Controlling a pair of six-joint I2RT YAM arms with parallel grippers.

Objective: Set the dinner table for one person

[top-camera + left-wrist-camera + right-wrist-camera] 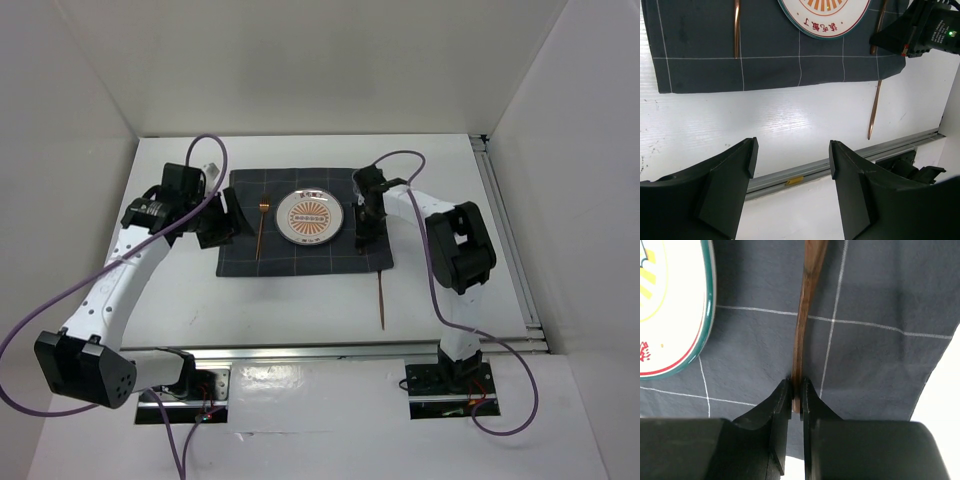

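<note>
Dinner table (300, 310): white, fills the floor of the white-walled cell, with a metal rail (330, 352) along its near edge just ahead of the arm bases.

Mat (305, 262), dark grey with a pale check, lies flat at mid-table, nearer the far side. Plate (310, 216) sits on the mat's far half, about centred. It is round, with an orange sunburst pattern and a green-and-red rim.

Fork (261, 230), copper, lies on the mat just left of the plate, parallel to the mat's short side, tines at the far end.

Utensil (381, 300), thin and copper-brown, runs right of the plate. Its far part is over the mat, and so is its near end; another thin copper utensil lies past the mat's near edge on bare table. Type not readable, and I cannot tell whether it is lifted or resting.

Right gripper (362, 232) is over the mat's right side, just beside the plate. In the wrist view its fingers (782, 397) are clenched on the utensil, pinching the shaft edge-on.

Left gripper (220, 225) is at the mat's left edge, beside the fork and apart from it. Its fingers (735, 165) are spread wide with nothing between them, and bare table and rail show through the gap.
</note>
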